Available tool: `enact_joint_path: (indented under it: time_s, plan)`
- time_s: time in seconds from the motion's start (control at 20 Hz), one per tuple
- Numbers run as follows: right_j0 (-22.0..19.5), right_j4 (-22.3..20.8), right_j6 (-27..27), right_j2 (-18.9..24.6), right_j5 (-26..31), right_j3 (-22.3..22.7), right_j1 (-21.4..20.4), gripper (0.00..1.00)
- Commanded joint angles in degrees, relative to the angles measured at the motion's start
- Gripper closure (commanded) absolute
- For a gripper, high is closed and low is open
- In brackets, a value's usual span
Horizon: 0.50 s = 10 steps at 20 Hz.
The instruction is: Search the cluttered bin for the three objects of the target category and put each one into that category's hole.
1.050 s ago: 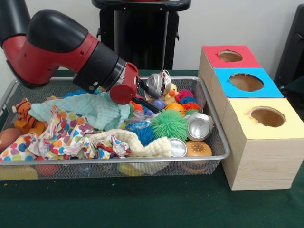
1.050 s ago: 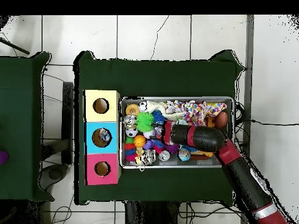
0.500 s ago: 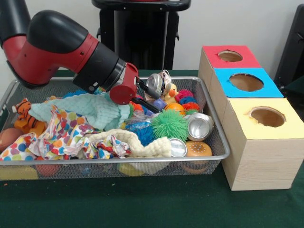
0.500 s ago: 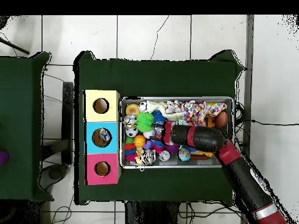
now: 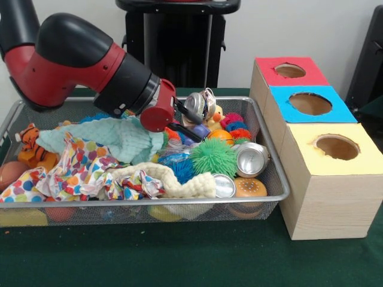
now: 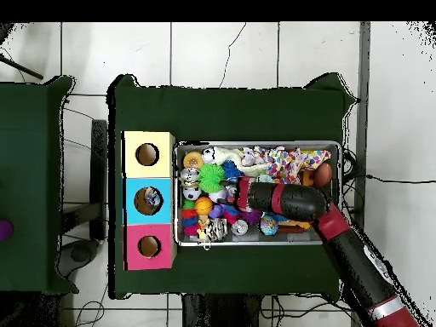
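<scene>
**Gripper low in the bin, beside a metal can**

The gripper (image 5: 190, 122) reaches sideways from the red wrist over the bin's (image 5: 270, 162) far middle. Two dark fingers (image 5: 189, 112) show, spread apart, the upper one touching or just beside a shiny metal can (image 5: 195, 104) that lies on its side, round end facing the camera. Whether that can is pinched I cannot tell. In the overhead view the gripper's dark tips show past the wrist.

Just below lies a crumpled mint cloth (image 5: 114, 136), soft and waffled. A spiky green ball (image 5: 213, 156) sits near the bin's right end, with a second can (image 5: 251, 159) beside it, closed round end toward the camera, and a third can (image 5: 224, 186) at the near rim. A polka-dot cloth (image 5: 72, 170) and a knitted cream cloth (image 5: 179, 182) fill the near left.

The front view shows the boxes' (image 5: 326, 197) plain wood sides and, at a slant, their tops with the holes; the overhead view looks straight down the holes, where something sits inside the blue hole (image 6: 150, 200), while the yellow hole (image 6: 146, 154) and red hole (image 6: 149, 246) look dark.
</scene>
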Motion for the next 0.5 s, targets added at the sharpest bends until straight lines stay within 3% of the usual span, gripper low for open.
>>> enact_joint_path:
  time_s: [0.05, 0.5]
  plan:
    - [1.40, 0.91, 3.04, -3.40, -0.42, -7.15, 0.18, 0.00]
    - [1.75, 1.72, 2.50, -3.35, 0.12, -8.37, 0.75, 0.00]
